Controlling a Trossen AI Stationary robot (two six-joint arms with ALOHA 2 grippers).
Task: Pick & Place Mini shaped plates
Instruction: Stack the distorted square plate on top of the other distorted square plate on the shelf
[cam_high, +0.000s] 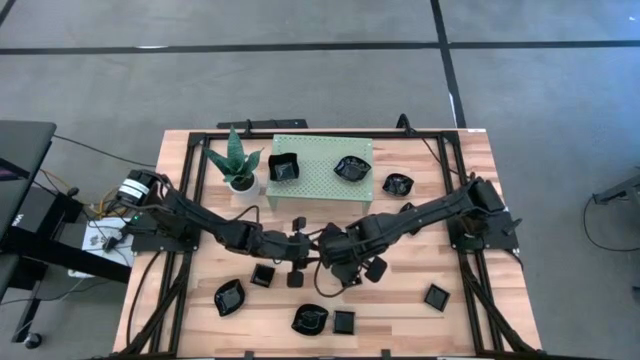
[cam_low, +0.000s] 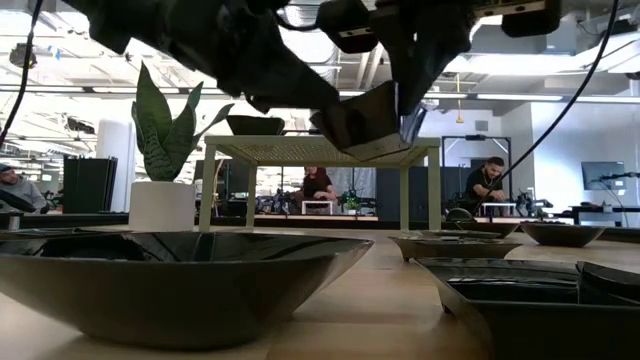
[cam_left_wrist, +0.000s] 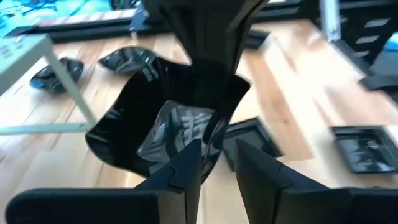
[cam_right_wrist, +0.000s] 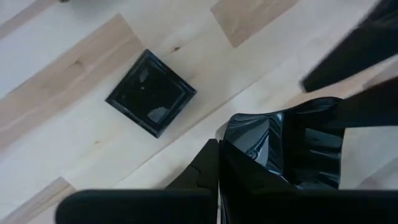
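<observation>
Both arms meet over the table's middle. My right gripper (cam_high: 336, 254) (cam_right_wrist: 221, 177) is shut on a glossy black wavy-rimmed plate (cam_left_wrist: 168, 118) (cam_low: 365, 125), held in the air. My left gripper (cam_high: 304, 245) (cam_left_wrist: 219, 163) is open, and the plate's opposite rim stands between its fingers; whether they touch it, I cannot tell. Other black plates lie flat on the table: a square one (cam_right_wrist: 151, 92), more near the front edge (cam_high: 229, 297) (cam_high: 310, 320) (cam_high: 436, 297), and one on the right (cam_high: 398, 184). Two plates (cam_high: 285, 167) (cam_high: 352, 168) rest on the pale green stand (cam_high: 320, 190). My right gripper pinches the wavy plate by its rim wall (cam_right_wrist: 252, 140), one finger outside it and the other seemingly inside the dish. In the low view the fingers (cam_low: 420, 85) come from above, pointing down. The plate hangs tilted below them, lifted clear of the table.
A potted green plant (cam_high: 238, 165) stands at the stand's left end. More small square plates (cam_high: 262, 275) (cam_high: 344, 322) (cam_high: 375, 268) lie near the grippers. Black frame rails run along the table's sides. Bare wood shows on the near right. People sit in the room behind.
</observation>
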